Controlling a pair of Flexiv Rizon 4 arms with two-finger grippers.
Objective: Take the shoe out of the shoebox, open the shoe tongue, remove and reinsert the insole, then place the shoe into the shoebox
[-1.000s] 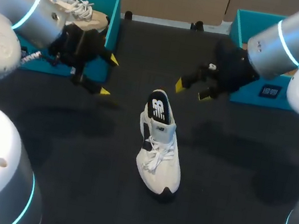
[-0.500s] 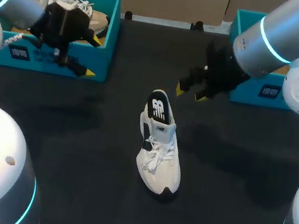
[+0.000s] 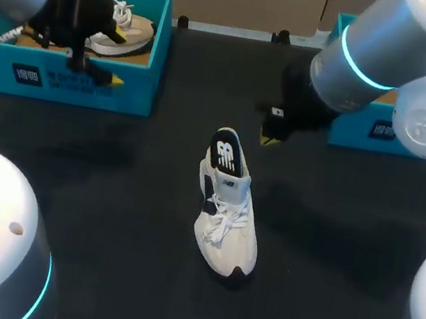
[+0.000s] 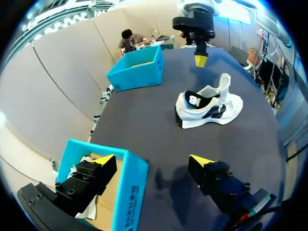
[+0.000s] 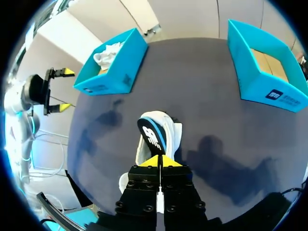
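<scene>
A white and black shoe (image 3: pixel 225 211) lies on the dark table at the middle, heel toward the far side. Its black insole (image 3: pixel 227 156) shows inside the heel, and in the left wrist view the white tongue (image 4: pixel 224 85) stands up. My right gripper (image 3: pixel 271 136) hovers just beyond the heel, shut with nothing between its tips (image 5: pixel 159 161); the shoe (image 5: pixel 155 136) lies right ahead of it. My left gripper (image 3: pixel 118 48) hangs open over the front wall of the left teal shoebox (image 3: pixel 69 86). Its fingers (image 4: pixel 104 159) straddle that wall, far from the shoe (image 4: pixel 208 106).
The left shoebox holds a second white shoe (image 3: pixel 126 26). Another teal shoebox (image 3: pixel 383 130) stands at the far right, open with a cardboard-coloured floor (image 5: pixel 274 65). Dark table surface surrounds the middle shoe on all sides.
My right gripper has shut, its tips now together near the shoe's heel. My left arm has drawn back to the left, from beside the box to over its front wall.
</scene>
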